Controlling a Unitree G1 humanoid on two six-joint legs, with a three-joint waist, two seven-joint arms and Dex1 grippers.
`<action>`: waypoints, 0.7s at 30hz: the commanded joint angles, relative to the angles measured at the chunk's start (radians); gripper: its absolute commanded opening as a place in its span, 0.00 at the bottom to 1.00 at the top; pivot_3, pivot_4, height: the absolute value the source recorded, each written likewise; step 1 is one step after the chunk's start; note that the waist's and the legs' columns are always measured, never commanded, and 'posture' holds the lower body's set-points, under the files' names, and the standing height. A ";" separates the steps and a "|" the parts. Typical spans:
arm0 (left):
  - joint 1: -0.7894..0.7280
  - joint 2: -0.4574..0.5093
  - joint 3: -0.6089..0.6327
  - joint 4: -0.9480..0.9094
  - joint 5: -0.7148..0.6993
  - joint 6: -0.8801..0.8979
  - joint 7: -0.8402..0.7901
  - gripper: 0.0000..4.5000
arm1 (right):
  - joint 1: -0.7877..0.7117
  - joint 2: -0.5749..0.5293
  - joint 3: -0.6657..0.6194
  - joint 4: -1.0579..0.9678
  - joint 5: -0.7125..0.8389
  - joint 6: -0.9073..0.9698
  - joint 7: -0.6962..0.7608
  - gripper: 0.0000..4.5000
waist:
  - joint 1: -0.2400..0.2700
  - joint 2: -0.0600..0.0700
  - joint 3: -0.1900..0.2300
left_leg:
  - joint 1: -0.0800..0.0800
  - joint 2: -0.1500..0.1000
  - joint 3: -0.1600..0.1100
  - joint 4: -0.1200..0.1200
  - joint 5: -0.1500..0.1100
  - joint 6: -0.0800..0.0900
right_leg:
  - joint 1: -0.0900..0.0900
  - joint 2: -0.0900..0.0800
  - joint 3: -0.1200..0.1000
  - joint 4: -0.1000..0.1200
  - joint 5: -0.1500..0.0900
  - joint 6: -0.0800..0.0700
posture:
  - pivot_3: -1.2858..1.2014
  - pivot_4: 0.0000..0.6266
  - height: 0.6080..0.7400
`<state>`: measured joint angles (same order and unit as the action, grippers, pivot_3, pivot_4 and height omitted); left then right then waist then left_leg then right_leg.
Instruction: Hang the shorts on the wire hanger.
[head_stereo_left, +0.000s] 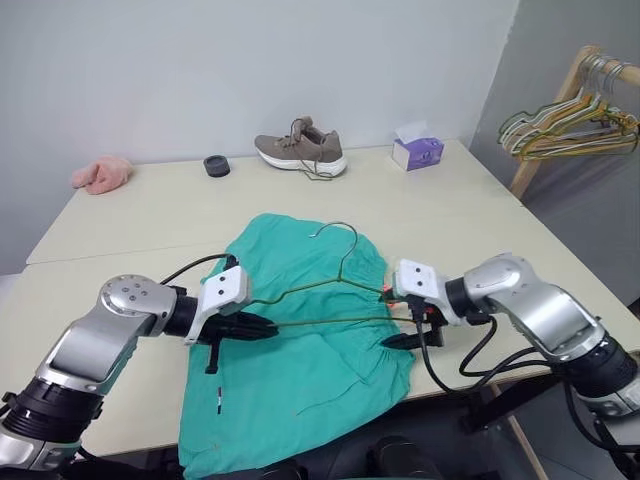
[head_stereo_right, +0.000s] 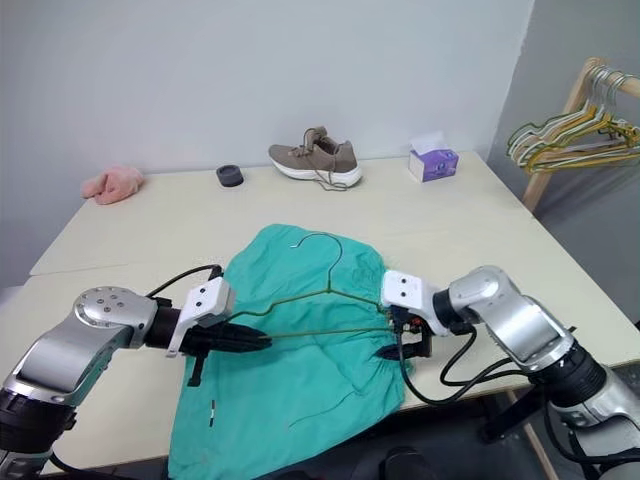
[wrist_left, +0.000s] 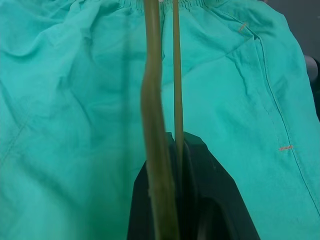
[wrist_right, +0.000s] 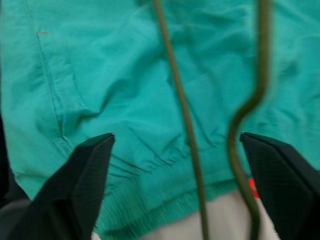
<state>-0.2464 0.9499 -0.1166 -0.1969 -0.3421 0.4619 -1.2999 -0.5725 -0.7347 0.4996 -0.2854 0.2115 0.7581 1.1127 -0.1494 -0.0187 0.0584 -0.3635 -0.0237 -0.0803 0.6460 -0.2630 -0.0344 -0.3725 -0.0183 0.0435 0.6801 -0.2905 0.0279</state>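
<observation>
A bare indoor test room is suggested, set up for laundry handling: a plain pale table (head_stereo_left: 150, 215) is placed against blank grey-white walls, a wooden rack (head_stereo_left: 560, 105) hung with many hangers (head_stereo_left: 570, 125) is seen at one side (a tissue box (head_stereo_left: 417, 151) and shoe (head_stereo_left: 301, 149) are laid out too).

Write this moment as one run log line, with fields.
left gripper: shut on wire hanger | right gripper: open, astride hanger's other end | shorts: flat on table, under hanger, not hung
</observation>
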 joint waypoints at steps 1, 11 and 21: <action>-0.014 0.009 0.019 -0.035 -0.004 -0.017 -0.001 0.00 | -0.043 0.016 0.009 0.027 -0.023 0.017 -0.002 0.65 | 0.000 0.000 0.000 | 0.000 0.000 0.000 0.000 0.000 0.000 | 0.000 0.000 0.000 0.000 0.000 0.000 | 0.45 0.00 1.00; -0.002 0.002 0.022 -0.037 -0.013 -0.026 -0.007 0.00 | -0.054 0.049 0.017 0.081 -0.038 0.034 0.005 0.01 | 0.001 0.000 0.000 | 0.000 0.000 0.000 0.000 0.000 0.000 | 0.000 0.000 0.000 0.000 0.000 0.000 | 0.45 0.00 1.00; -0.028 -0.066 0.089 0.020 -0.058 0.020 0.068 0.52 | -0.040 0.013 -0.019 0.071 -0.019 0.051 0.022 0.00 | 0.002 0.000 0.000 | 0.000 0.000 0.000 0.001 0.000 0.000 | 0.000 0.000 -0.001 0.000 0.000 0.000 | 0.45 0.00 1.00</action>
<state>-0.2504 0.8885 -0.0724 -0.1867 -0.3804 0.4805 -1.2466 -0.6058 -0.7061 0.5295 -0.1962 0.1807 0.8021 1.1331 -0.1478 -0.0190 0.0582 -0.3636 -0.0238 -0.0808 0.6465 -0.2630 -0.0344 -0.3722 -0.0184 0.0429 0.6803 -0.2905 0.0280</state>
